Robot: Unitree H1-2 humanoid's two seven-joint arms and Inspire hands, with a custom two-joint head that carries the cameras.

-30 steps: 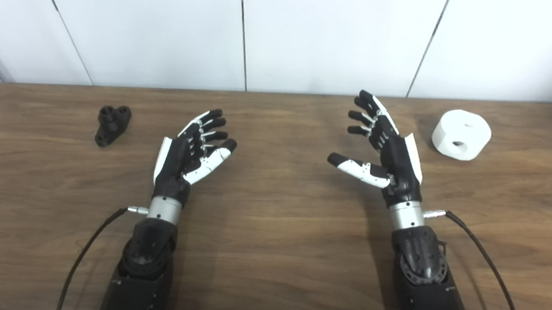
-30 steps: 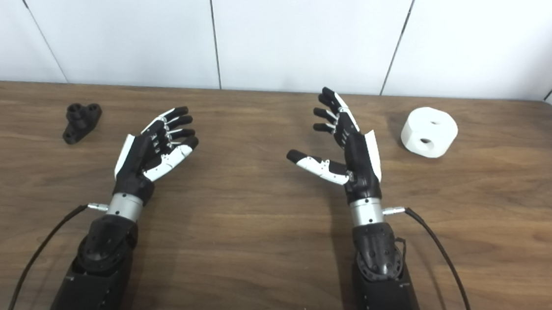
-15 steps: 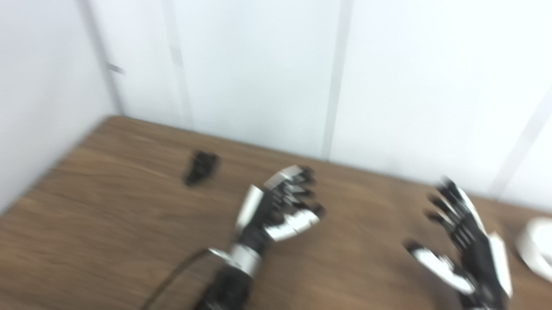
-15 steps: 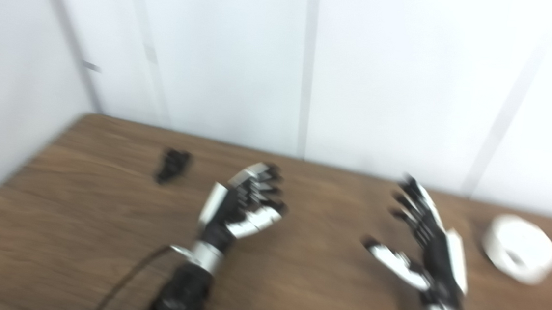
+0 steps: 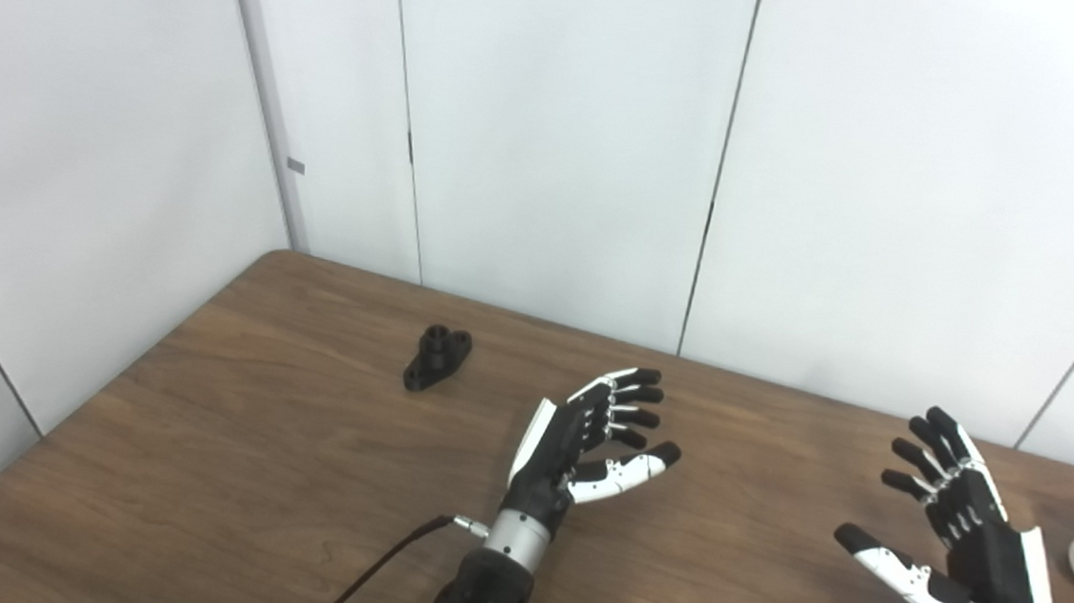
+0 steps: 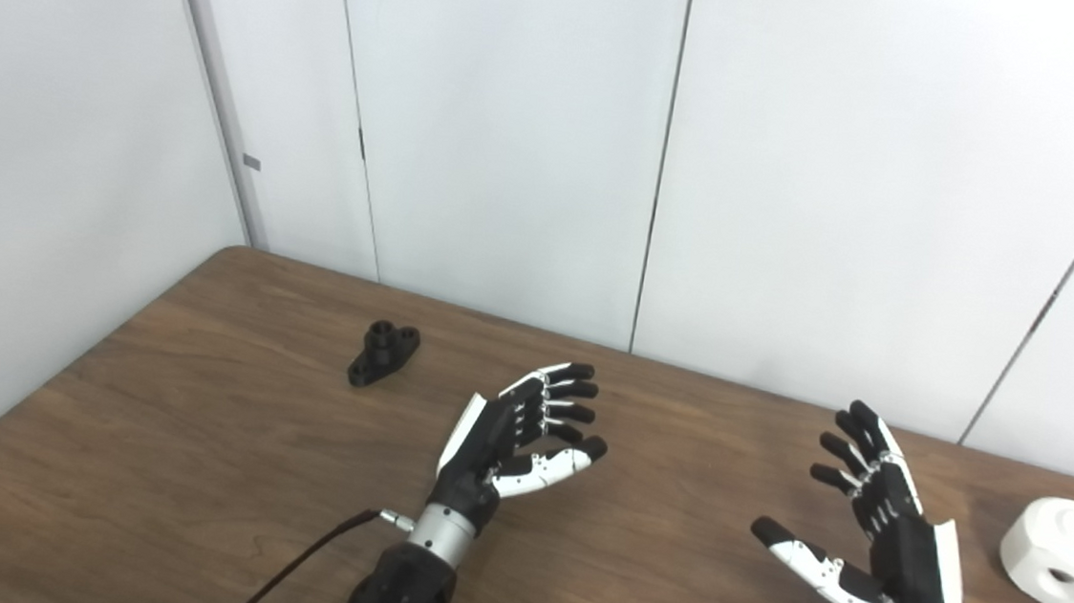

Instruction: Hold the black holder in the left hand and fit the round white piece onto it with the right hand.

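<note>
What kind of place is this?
Probably a robot test booth: a bare wooden table set into plain white panel walls, with only a black holder and a round white piece on it.

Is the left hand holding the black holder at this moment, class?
No. The left hand is open with nothing in it, while the black holder lies apart from it on the table.

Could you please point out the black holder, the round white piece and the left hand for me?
black holder [image 6: 383, 354], right eye view, on its raised middle.
round white piece [image 6: 1067, 559], right eye view, on its front side between the holes.
left hand [image 6: 497, 439], right eye view, on the palm.
</note>
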